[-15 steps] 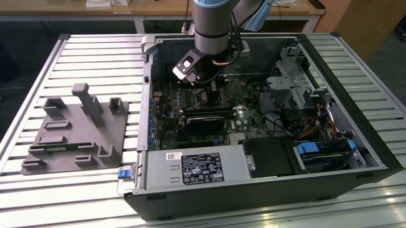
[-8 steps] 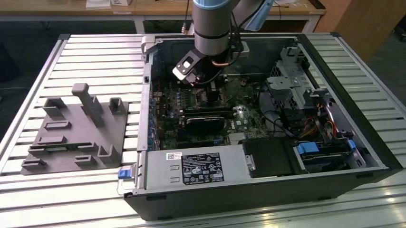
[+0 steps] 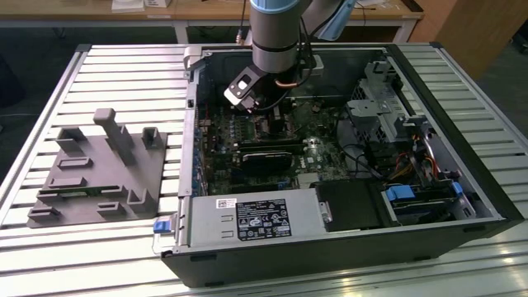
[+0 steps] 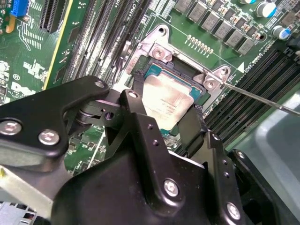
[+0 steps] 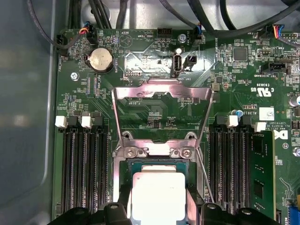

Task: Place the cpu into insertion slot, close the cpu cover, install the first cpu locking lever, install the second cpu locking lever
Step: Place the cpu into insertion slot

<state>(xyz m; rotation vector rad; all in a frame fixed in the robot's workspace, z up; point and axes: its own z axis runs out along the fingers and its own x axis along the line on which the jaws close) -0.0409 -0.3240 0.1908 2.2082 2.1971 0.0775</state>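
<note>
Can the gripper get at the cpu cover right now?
Probably not yet: the gripper is shut on the cpu at the insertion slot. The cpu cover itself stands open beyond the slot, with nothing across it.

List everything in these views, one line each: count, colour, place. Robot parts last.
computer case: one, black, lying open on the slatted table
motherboard: one, green, inside the case
cpu: one, silver-grey, at the insertion slot; seating unclear
insertion slot: one, dark-rimmed, in the middle of the motherboard
cpu cover: one, silver, swung open beside the slot
locking levers: two seen, thin metal rods, at the slot's sides
memory slots: several, black, in rows on both sides of the slot
coin battery: one, silver, on the motherboard
fixture: one, grey, on the table at the exterior view's left
arm: one, grey, reaching into the case
gripper: one, black, at the cpu
</note>
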